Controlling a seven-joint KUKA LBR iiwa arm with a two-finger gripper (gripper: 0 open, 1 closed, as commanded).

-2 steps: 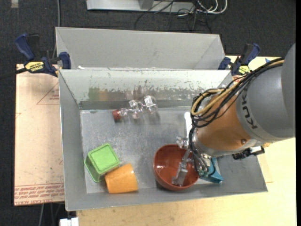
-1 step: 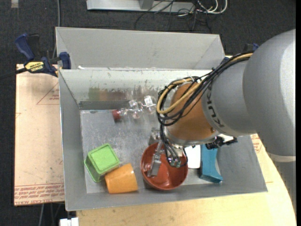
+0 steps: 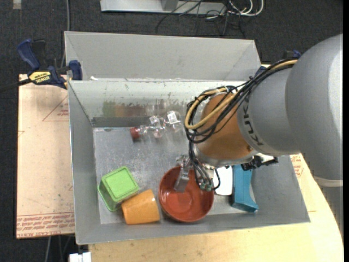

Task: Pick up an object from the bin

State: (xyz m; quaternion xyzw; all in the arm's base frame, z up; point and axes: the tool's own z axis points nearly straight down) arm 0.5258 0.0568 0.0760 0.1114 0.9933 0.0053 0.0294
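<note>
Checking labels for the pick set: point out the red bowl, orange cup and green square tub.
red bowl (image 3: 188,205), camera view, on its inner floor.
orange cup (image 3: 140,207), camera view, on its side wall.
green square tub (image 3: 119,185), camera view, on its top face.

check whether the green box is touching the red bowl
Apart: the camera view shows bare bin floor between the green box and the red bowl.

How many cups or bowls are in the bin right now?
3: green cup front left, orange cup lying beside it, red bowl below the gripper. The arm may hide more.
</note>
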